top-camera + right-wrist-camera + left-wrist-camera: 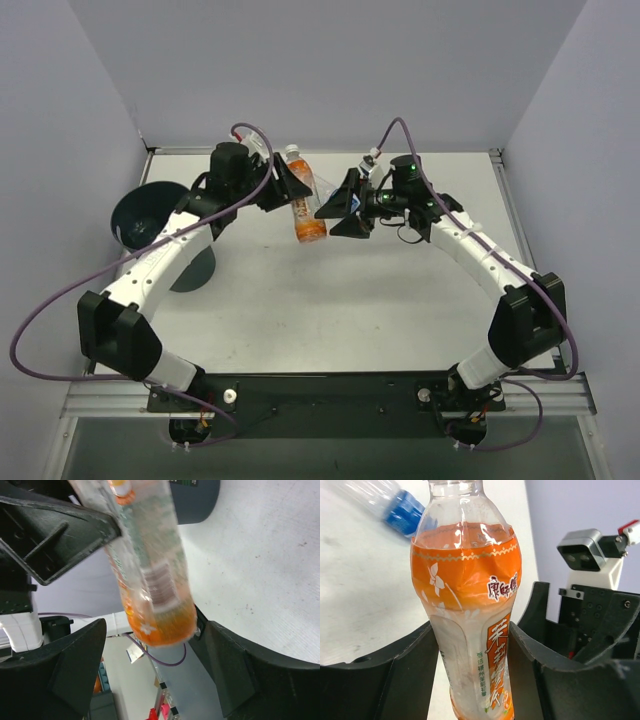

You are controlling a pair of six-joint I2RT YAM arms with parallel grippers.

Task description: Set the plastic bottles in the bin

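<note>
Handing over mid-air, by the look of it: the clear plastic bottle with orange label hangs above the white table (330, 300), in the far middle between the two arms, white cap pointing far and orange base pointing near. Left gripper (472, 650) is clamped on it, with both black fingers pressed against the bottle's sides around the middle. Right gripper (155, 630) is spread, and the bottle's base sits between its fingers with a gap showing on each side, so it looks like it carries no load. My read is that the left arm owns the bottle. The dark navy round tapered bin (135, 200) is at the far left, next to the left arm and well apart from the bottle. Its inside is dark and partly covered by the arm, so I cannot tell whether anything is in it; no bottle is visible there. A second clear bottle with a blue label (395, 507) lies on its side on the table beyond the held one, not yet dealt with. I can't make out any other bottles in these views. Progress judgement: early to mid. Left to do: swing the orange bottle left over the bin and drop it, then collect the blue-labelled one and any others.
</note>
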